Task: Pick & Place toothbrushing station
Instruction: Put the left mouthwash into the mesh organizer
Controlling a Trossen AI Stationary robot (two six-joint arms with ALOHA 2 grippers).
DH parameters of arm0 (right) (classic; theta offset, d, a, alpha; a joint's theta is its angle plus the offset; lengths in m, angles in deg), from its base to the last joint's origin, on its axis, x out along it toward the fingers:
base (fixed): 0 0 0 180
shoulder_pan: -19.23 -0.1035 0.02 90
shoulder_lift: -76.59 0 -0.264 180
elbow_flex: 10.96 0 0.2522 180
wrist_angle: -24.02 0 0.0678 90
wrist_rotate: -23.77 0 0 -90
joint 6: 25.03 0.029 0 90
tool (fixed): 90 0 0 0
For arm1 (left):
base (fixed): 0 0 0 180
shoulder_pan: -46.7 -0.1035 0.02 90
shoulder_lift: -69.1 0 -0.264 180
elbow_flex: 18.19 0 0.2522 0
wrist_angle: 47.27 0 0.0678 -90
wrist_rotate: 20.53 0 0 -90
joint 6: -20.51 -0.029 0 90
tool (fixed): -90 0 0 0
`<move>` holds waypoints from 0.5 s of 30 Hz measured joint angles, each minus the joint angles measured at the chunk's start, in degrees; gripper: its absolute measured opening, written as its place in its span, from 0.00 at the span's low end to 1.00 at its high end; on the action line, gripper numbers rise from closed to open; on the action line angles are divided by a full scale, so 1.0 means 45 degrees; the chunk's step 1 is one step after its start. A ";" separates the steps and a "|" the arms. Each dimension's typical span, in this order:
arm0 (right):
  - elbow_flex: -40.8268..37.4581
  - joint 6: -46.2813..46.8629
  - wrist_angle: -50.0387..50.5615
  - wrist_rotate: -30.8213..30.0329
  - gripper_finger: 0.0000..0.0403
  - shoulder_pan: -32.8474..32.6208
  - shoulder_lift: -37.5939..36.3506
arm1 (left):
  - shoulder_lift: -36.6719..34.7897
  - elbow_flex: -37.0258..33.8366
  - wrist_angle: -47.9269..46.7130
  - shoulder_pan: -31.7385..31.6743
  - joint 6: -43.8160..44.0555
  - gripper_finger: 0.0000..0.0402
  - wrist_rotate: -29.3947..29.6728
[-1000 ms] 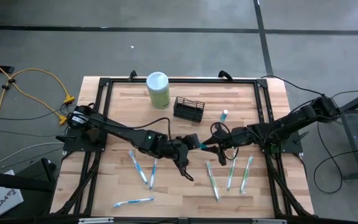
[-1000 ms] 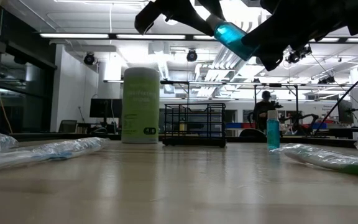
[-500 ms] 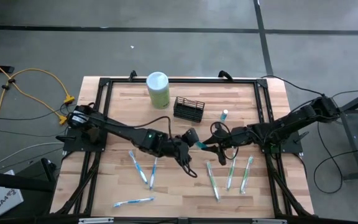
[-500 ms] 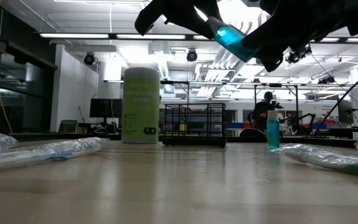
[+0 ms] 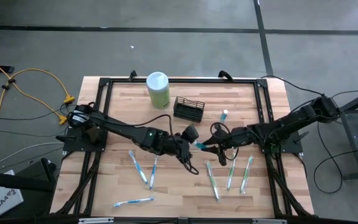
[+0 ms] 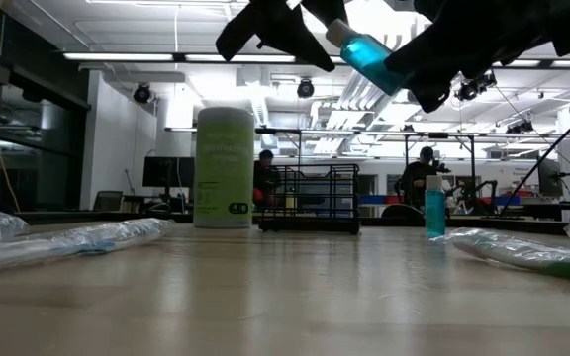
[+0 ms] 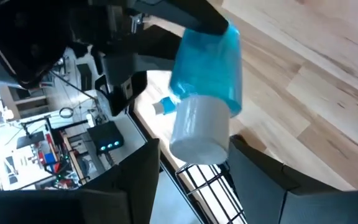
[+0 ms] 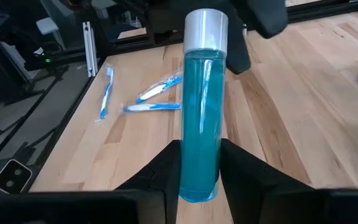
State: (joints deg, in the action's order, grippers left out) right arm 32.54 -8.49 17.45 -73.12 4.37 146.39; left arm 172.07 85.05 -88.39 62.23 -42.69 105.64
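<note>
Over the middle of the bench [image 5: 123, 93], our right gripper [image 8: 199, 180] clamps the blue bottle [image 8: 201, 118] base-first while our left gripper [image 5: 190, 140] stands released around its cap, so the bottle can go on to the toothbrushing station [image 5: 189, 109] near the far edge.

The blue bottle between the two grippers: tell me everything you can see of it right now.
The blue bottle is a slim, clear cylinder of blue liquid with a silver-white cap, held tilted in the air above the middle of the table, touching no surface. The right gripper clamps its base end between both fingers. The left gripper sits at the cap end with its fingers spread on either side of the cap, apparently not pressing it. No label shows.
</note>
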 joint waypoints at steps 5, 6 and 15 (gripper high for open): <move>0.0000 0.0019 0.0007 0.0152 0.23 0.0000 0.0000 | 0.0000 0.0009 -0.0700 -0.0010 0.0708 0.46 -0.0007; 0.0000 0.0029 0.0007 0.0227 0.23 0.0000 0.0000 | 0.0000 0.0009 -0.0884 -0.0010 0.0941 0.46 -0.0006; 0.0000 0.0034 -0.0002 0.0275 0.19 -0.0010 0.0000 | -0.0103 0.0009 -0.0919 0.0044 0.1125 0.46 0.1416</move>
State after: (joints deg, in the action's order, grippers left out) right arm 32.54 -8.34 17.44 -71.88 4.33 146.39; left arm 171.61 85.09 -92.53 62.43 -37.62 112.02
